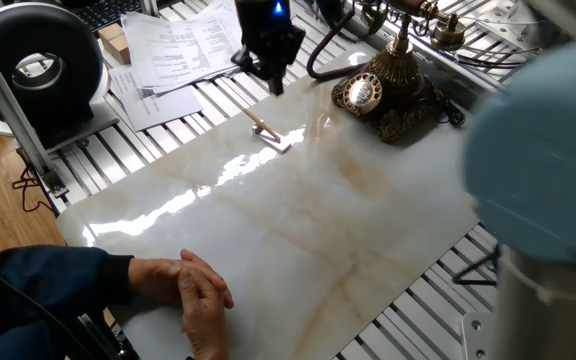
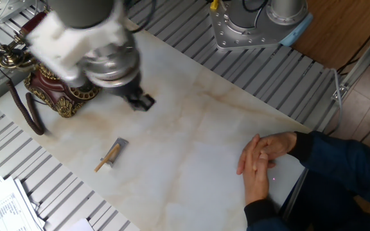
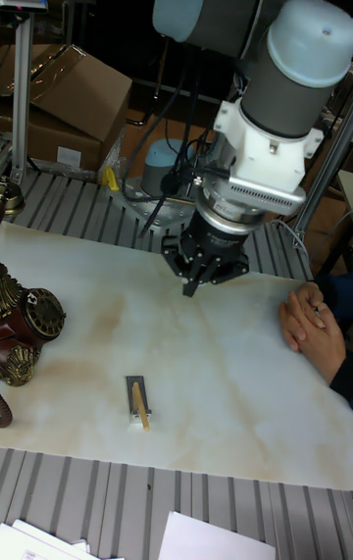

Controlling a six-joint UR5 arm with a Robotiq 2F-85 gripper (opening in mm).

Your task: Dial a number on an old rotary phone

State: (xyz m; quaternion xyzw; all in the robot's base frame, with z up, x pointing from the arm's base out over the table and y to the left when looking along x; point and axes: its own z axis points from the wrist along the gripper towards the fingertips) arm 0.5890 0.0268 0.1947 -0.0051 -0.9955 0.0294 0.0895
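The old rotary phone [image 1: 380,97] stands at the far right corner of the marble slab, its round brass dial [image 1: 362,92] facing up; it also shows as the phone [image 2: 55,88] and the phone [image 3: 24,327]. My gripper [image 1: 277,86] hangs above the slab to the left of the phone, apart from it, fingers together and holding nothing. In the other views the gripper [image 2: 144,102] and the gripper [image 3: 188,289] point down, blurred by motion in one of them.
A small wooden stick on a grey block [image 1: 269,133] lies on the slab near the gripper. A person's clasped hands [image 1: 194,291] rest at the slab's near edge. A big black round device [image 1: 38,62] and papers [image 1: 173,45] sit beyond the slab.
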